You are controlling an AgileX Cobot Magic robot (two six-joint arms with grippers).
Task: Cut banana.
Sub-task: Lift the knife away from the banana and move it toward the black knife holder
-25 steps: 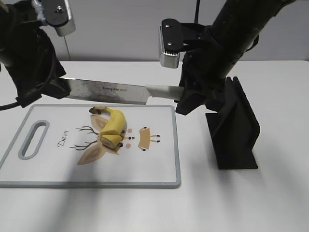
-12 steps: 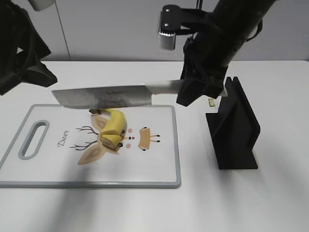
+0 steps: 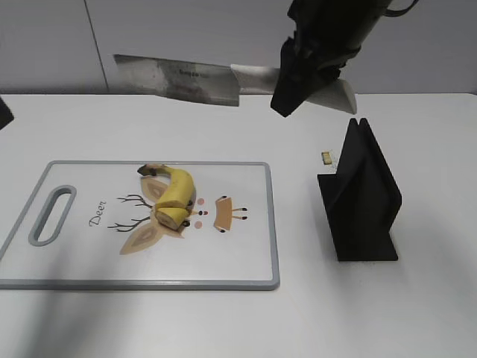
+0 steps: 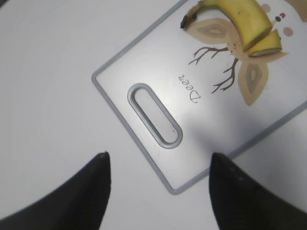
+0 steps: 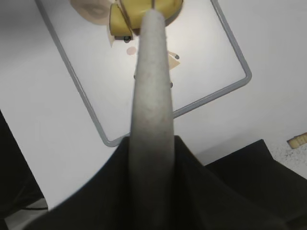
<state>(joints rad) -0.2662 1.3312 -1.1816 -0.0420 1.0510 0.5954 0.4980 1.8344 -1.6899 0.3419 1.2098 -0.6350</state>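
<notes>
The banana (image 3: 177,190) lies on the white cutting board (image 3: 246,253), over the deer drawing. A short piece at its lower end (image 3: 170,216) is cut off and rests against it. It also shows in the left wrist view (image 4: 242,19) and the right wrist view (image 5: 144,9). My right gripper (image 3: 302,78) is shut on the grey handle of a knife (image 3: 179,77) and holds it level, high above the board's far edge. In the right wrist view the gripper (image 5: 151,158) is shut around the handle (image 5: 151,86). My left gripper (image 4: 158,165) is open and empty above the board's handle corner.
A black knife holder (image 3: 361,194) stands to the right of the board, with a small tan scrap (image 3: 326,157) on the table behind it. The board has a grey-rimmed handle slot (image 3: 52,216) at its left end.
My right gripper has lifted the knife from just above the board to well above it. My left arm has drawn back to the left, almost out of the exterior view.
</notes>
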